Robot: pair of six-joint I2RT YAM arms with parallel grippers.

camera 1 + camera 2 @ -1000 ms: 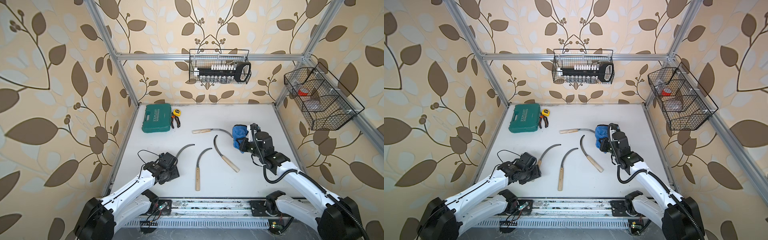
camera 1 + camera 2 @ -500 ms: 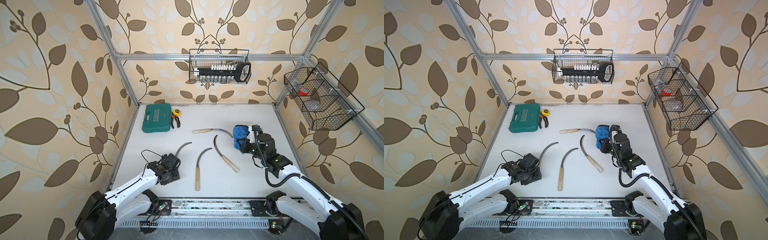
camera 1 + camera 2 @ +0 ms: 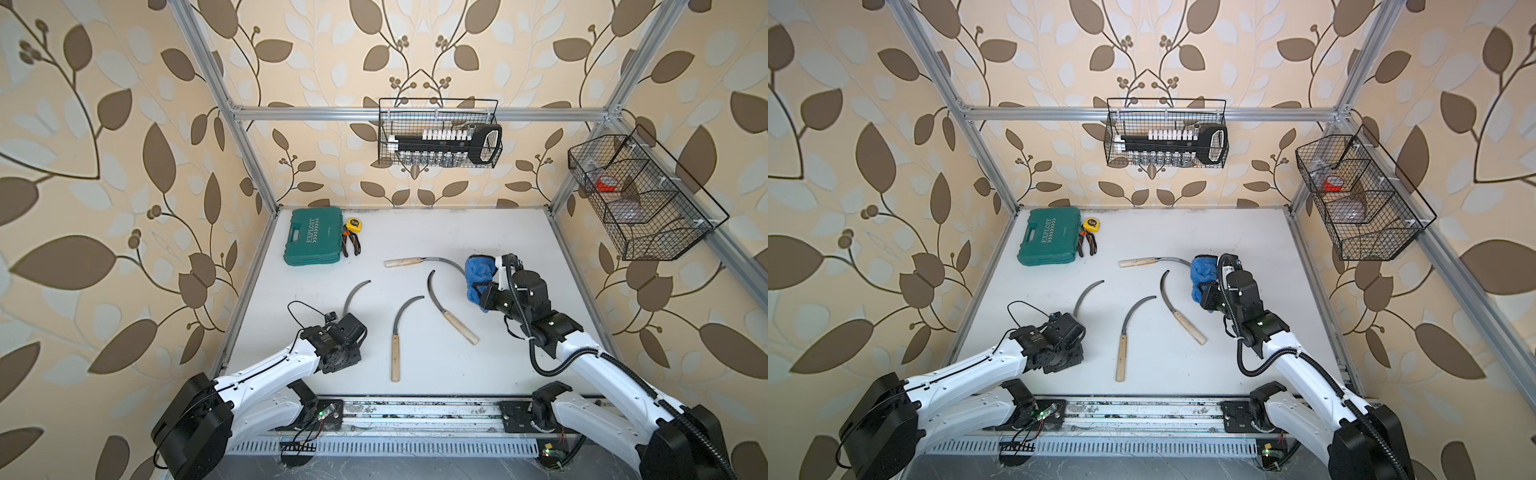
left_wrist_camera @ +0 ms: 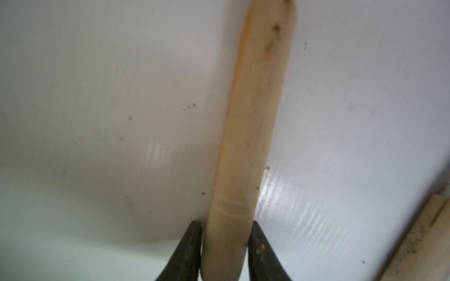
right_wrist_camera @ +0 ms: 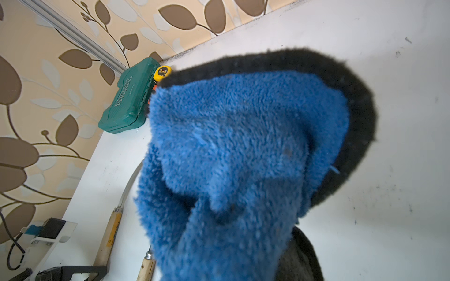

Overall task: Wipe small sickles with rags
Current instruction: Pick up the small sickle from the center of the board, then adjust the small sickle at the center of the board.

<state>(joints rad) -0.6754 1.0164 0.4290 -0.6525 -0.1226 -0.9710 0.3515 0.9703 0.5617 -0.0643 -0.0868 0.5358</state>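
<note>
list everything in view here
small sickles with curved grey metal blades and pale wooden handles: four, grey and tan, three loose mid-table, one gripped by its handle
fluffy blue microfibre rag with dark trim: one, blue, held at right
green plastic tool case: one, green, far left corner
yellow tape measure: one, yellow, beside case
orange-handled black pliers: one, orange and black, beside case
black wire baskets: two, black, on walls
white table: one, white, beneath tools
left gripper: one, black, on sickle handle
right gripper: one, black, on rag
</note>
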